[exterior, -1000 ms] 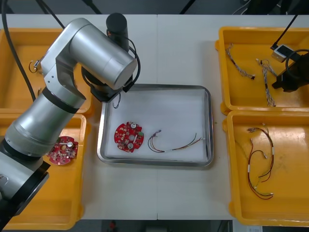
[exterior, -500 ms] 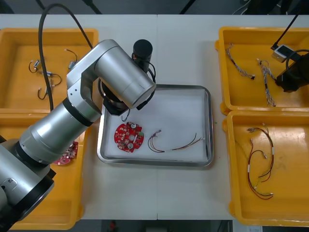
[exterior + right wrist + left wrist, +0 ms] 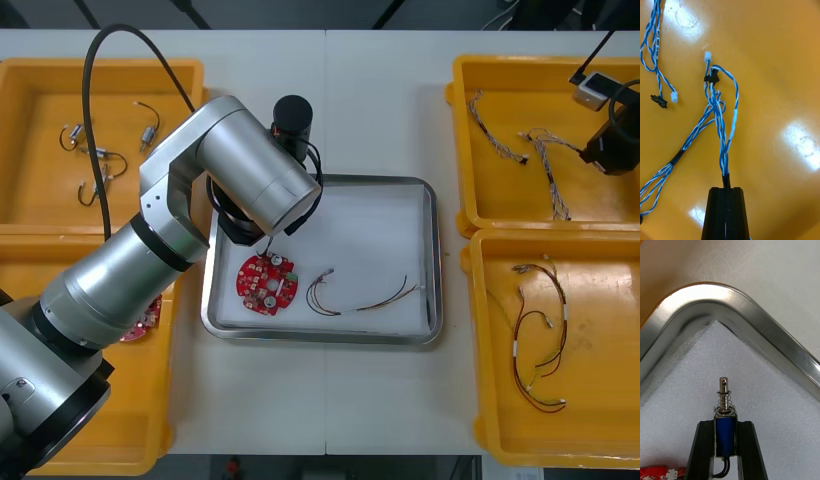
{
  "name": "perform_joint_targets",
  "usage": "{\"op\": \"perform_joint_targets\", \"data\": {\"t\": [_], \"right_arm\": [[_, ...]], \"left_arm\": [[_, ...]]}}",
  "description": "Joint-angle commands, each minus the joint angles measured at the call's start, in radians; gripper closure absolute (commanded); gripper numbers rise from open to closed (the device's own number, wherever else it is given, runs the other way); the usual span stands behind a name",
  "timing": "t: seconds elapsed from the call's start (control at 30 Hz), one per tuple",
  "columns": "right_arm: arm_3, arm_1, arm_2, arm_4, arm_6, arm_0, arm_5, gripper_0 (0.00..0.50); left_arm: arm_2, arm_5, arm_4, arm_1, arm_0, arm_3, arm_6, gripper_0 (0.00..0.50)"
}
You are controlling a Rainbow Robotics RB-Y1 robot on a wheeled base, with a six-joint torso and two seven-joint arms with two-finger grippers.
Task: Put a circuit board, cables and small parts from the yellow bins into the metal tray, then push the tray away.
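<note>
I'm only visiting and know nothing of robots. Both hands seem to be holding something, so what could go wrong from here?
1. The left hand holds a small metal part over a corner of the metal tray, near the circuit board. If dropped, it might roll onto the board.
2. The right hand is shut on a blue and white cable that crosses a neighbouring cable. Lifting may drag both.
</note>
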State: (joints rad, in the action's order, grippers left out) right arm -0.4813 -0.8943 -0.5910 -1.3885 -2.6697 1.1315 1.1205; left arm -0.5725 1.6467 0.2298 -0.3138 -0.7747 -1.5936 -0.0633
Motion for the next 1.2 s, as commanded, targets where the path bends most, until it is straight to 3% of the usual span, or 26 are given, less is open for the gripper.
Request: {"op": "perform_joint_targets", "data": {"t": [0.03, 0.1, 0.23, 0.3, 0.33, 0.53, 0.73, 0.97, 1.03, 1.07, 1.2], "right_arm": [[-0.039, -0.074, 0.086, 0.023, -0.013, 0.001, 0.053, 0.5], [-0.057, -0.087, 0.111, 0.031, -0.012, 0.001, 0.087, 0.5], [-0.106, -0.109, 0.152, 0.065, -0.001, 0.001, 0.148, 0.5], [-0.138, -0.12, 0.186, 0.082, 0.013, 0.001, 0.2, 0.5], [-0.146, -0.123, 0.194, 0.083, 0.024, 0.001, 0.214, 0.5], [-0.237, -0.137, 0.235, 0.086, 0.119, 0.001, 0.331, 0.5], [-0.356, -0.15, 0.263, 0.088, 0.232, 0.001, 0.432, 0.5], [-0.473, -0.15, 0.289, 0.082, 0.356, 0.001, 0.518, 0.5], [-0.491, -0.149, 0.292, 0.075, 0.376, -0.006, 0.524, 0.5], [-0.53, -0.15, 0.3, 0.069, 0.41, -0.015, 0.533, 0.5], [-0.623, -0.15, 0.336, 0.068, 0.473, -0.058, 0.539, 0.5]], "left_arm": [[-0.014, -0.007, -0.01, 0.019, 0.008, -0.009, 0.059, 0.389], [-0.014, -0.007, -0.01, 0.018, 0.006, -0.011, 0.057, 0.282], [-0.014, -0.007, -0.017, 0.016, 0.006, -0.011, 0.056, 0.165], [-0.014, -0.008, -0.021, 0.013, 0.006, -0.011, 0.056, 0.015], [-0.014, -0.007, -0.024, 0.012, 0.006, -0.013, 0.056, 0.0], [-0.01, 0.018, -0.032, -0.01, 0.005, -0.06, 0.056, 0.0], [0.031, 0.131, 0.003, -0.06, 0.003, -0.226, 0.043, 0.0], [0.143, 0.251, 0.137, -0.168, -0.038, -0.416, 0.014, 0.0], [0.166, 0.266, 0.169, -0.189, -0.054, -0.428, 0.007, 0.0], [0.209, 0.273, 0.23, -0.232, -0.083, -0.434, -0.032, 0.0], [0.279, 0.273, 0.341, -0.314, -0.132, -0.41, -0.116, 0.0]]}}
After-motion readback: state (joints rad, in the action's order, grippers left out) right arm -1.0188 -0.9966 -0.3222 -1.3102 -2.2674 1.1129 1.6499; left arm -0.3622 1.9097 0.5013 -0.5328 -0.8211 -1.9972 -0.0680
